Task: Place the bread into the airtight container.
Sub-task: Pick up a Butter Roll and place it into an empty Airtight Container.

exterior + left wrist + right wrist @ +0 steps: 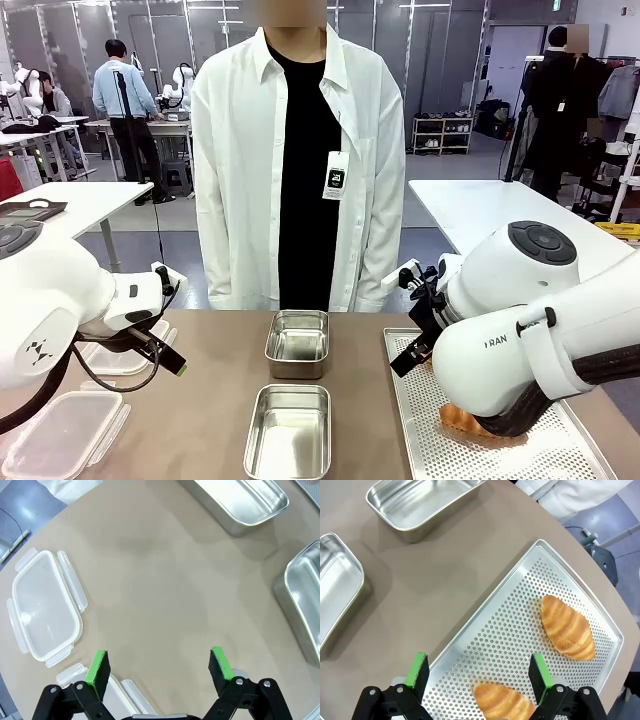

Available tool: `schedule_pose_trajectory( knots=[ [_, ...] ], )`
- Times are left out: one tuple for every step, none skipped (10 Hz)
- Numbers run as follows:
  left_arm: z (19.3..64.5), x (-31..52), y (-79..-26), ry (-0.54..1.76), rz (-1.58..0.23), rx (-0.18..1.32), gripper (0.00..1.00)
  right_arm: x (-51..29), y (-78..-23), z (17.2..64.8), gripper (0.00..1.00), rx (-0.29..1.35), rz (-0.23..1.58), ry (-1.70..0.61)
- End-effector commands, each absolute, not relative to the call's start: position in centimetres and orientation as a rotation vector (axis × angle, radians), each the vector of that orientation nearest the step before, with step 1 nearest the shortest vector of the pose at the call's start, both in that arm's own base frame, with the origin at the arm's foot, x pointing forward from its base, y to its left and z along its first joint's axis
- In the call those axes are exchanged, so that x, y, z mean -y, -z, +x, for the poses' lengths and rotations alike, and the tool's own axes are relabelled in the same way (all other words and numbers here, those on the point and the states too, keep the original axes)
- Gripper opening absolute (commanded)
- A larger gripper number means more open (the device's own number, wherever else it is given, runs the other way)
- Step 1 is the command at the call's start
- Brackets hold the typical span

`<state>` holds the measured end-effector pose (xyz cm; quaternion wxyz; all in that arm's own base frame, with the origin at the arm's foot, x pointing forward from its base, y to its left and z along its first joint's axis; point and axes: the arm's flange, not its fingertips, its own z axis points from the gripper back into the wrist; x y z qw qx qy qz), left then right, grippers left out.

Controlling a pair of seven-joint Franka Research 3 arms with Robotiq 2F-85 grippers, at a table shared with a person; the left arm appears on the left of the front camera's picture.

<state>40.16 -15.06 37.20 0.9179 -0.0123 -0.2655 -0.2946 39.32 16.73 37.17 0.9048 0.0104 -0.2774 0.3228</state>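
Two golden bread rolls lie on a perforated metal tray (510,625): one roll (568,627) toward its far side, the other (502,702) just beneath my right gripper (479,672), which hangs open above the tray with nothing between its fingers. In the front view one roll (462,420) peeks out from under the right arm. Two open steel airtight containers stand mid-table, one farther (296,343) and one nearer (288,430). My left gripper (159,667) is open and holds nothing, hovering over bare table left of the containers (240,500).
Clear plastic clip lids lie at the table's left: one (45,612) beyond the left gripper, another (120,695) under it, also seen in the front view (60,435). A person in a white shirt (300,160) stands at the far edge.
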Motion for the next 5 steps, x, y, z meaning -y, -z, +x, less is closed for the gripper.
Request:
schedule_pose_trajectory(
  knots=[
    [40.2,15.0,-37.2,0.605,-0.026,0.546,1.0,-16.7,-37.2,39.3,1.0,0.573,0.023,-0.664],
    [40.2,15.0,-37.2,0.605,-0.026,0.546,1.0,-16.7,-37.2,39.3,1.0,0.573,0.023,-0.664],
    [40.2,15.0,-37.2,0.605,-0.026,0.546,1.0,-16.7,-37.2,39.3,1.0,0.573,0.023,-0.664],
    [40.2,15.1,-37.2,0.606,-0.025,0.546,1.0,-16.7,-37.2,39.3,1.0,0.573,0.021,-0.667],
    [40.9,15.0,-39.6,0.639,0.012,0.538,1.0,-16.5,-39.8,39.9,1.0,0.572,0.045,-0.675]
  ],
)
